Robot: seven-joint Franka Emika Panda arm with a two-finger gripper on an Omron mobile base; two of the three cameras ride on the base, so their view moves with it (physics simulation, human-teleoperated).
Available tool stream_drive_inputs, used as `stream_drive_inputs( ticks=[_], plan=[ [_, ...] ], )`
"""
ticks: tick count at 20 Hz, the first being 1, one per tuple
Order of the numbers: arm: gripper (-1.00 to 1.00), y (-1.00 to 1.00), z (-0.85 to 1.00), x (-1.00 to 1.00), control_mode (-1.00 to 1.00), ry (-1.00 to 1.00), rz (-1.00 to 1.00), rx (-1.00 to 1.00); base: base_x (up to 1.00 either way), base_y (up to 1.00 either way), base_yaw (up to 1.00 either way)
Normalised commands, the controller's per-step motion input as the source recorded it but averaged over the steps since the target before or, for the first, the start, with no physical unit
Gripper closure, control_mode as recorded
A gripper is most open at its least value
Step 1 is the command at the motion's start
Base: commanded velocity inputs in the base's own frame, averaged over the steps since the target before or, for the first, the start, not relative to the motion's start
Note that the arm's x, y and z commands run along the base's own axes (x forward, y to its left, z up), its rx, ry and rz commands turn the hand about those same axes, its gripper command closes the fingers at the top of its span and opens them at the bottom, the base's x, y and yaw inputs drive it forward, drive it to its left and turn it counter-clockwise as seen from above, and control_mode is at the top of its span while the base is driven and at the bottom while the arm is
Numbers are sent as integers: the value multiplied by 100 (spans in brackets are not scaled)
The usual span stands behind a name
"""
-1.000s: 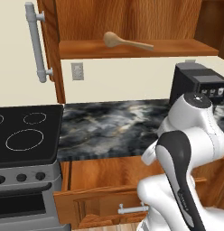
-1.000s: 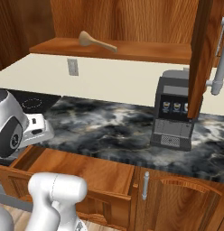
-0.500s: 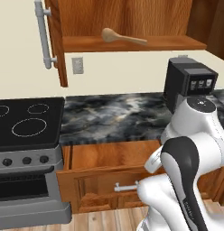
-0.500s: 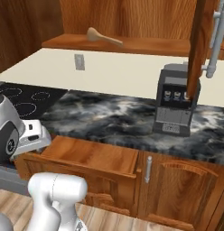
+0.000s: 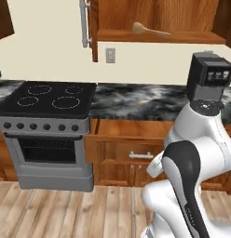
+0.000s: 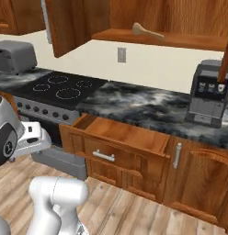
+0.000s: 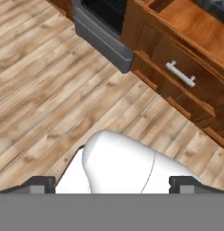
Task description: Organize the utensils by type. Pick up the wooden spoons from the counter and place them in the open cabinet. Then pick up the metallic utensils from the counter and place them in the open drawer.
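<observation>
The open drawer point(image 6: 127, 133) serves as the anchor here: a wide, shallow tray of reddish-brown wood pulled out from under the counter point(image 6: 134, 108), its flat bottom bare in the right base view and its front carrying a silver bar handle point(image 7: 180, 74). Directly above the drawer runs the black stone counter marbled with white and grey, and above that again, on the shelf of the open cabinet point(image 5: 154, 36), lies one tan wooden spoon point(image 5: 150, 30) with its round bowl toward the cabinet's hinged door (the handle points away toward the coffee machine side). To the left of the drawer stands a grey stove point(image 5: 47, 123) with a black cooktop and four ring burners; to the right of the drawer, on the counter, sits a dark coffee machine point(image 6: 208, 98). A wall outlet point(image 6: 121, 54) is set in the cream wall between the counter and the cabinet shelf. Below and in front of the drawer spreads the light wooden plank floor point(image 7: 50, 76). The gripper point(image 7: 111, 182) hangs low in front of the drawer, facing down at the floor, its two dark fingertips point(image 7: 39, 184) spread to their widest with nothing between them, well apart from the drawer front.
</observation>
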Motion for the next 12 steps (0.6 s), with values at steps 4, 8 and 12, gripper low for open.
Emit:
stream_drive_inputs(
  ticks=[4,8,12],
  plan=[
    [-100,0,0,0,100,0,0,0,-43,-9,100],
    [-100,0,0,0,100,0,0,0,-19,-7,100],
    [-100,0,0,0,100,0,0,0,-5,0,100]
  ],
)
